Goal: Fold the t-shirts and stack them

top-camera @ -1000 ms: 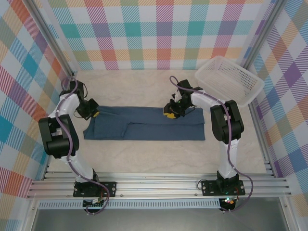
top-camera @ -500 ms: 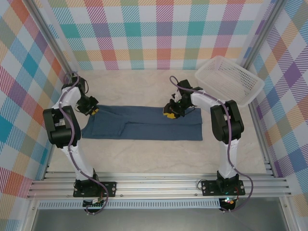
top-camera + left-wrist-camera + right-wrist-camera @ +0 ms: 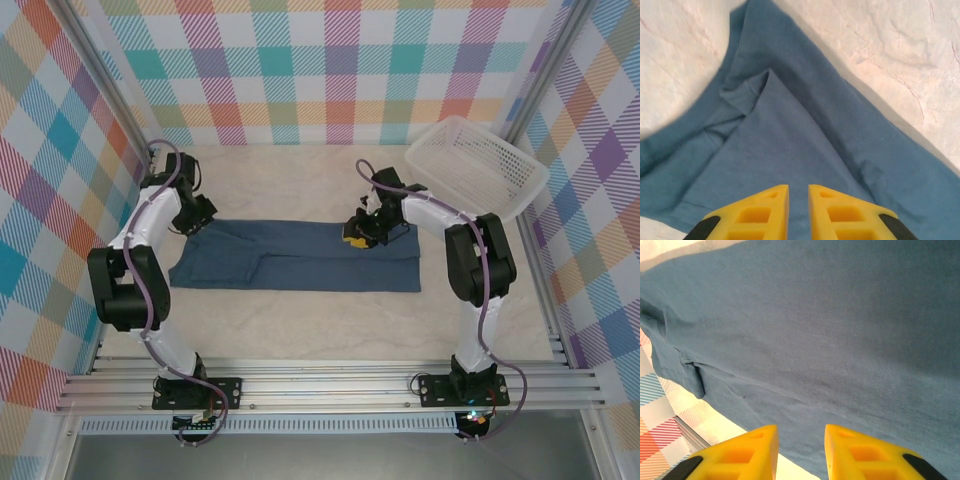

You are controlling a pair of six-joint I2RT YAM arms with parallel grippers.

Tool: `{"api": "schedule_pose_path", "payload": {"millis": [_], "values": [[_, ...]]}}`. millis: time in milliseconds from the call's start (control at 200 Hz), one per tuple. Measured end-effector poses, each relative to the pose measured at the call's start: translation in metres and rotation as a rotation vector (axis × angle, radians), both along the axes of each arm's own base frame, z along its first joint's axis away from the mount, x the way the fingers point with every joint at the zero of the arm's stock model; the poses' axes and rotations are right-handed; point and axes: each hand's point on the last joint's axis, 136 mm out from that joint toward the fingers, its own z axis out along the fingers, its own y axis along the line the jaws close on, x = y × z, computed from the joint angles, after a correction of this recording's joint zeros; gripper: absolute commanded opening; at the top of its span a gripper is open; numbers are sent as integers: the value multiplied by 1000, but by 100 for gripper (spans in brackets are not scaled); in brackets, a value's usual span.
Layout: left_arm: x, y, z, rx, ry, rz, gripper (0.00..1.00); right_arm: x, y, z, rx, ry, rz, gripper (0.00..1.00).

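Observation:
The navy t-shirt (image 3: 290,258) lies on the table as a long folded strip running left to right, with a sleeve fold near its left end (image 3: 747,92). My left gripper (image 3: 197,216) hovers at the strip's far left corner. In the left wrist view its gripper (image 3: 798,192) has yellow fingers a narrow gap apart, with only flat cloth (image 3: 790,135) below. My right gripper (image 3: 355,238) sits over the strip's upper edge, right of centre. In the right wrist view that gripper (image 3: 800,432) is open above smooth cloth (image 3: 815,330) and holds nothing.
A white mesh basket (image 3: 478,165) rests tilted in the back right corner. Plaid walls and aluminium posts (image 3: 105,110) close in the table on three sides. Bare beige tabletop (image 3: 300,325) stretches between the shirt and the arm bases.
The left gripper, shut on the shirt's left end a second ago, has parted its fingers and drawn back from it. The right gripper has barely moved.

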Motion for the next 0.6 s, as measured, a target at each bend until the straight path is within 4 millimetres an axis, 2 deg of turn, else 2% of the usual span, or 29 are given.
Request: {"api": "schedule_pose_path", "payload": {"millis": [95, 195, 335, 460, 535, 600], "values": [[-2, -6, -22, -50, 50, 28, 13, 1, 3, 1, 26, -16, 7, 30], [6, -7, -48, -77, 100, 45, 13, 2, 8, 6, 61, -40, 16, 30], [36, 0, -75, -82, 135, 60, 11, 5, 12, 20, 101, -79, 27, 30], [61, 4, -96, -74, 147, 47, 11, 5, 13, 24, 104, -91, 29, 30], [66, 6, -93, -67, 145, 40, 14, 6, 11, 24, 93, -94, 24, 32], [72, 6, -87, -62, 129, 30, 22, 7, 6, 23, 73, -98, 11, 32]]}}
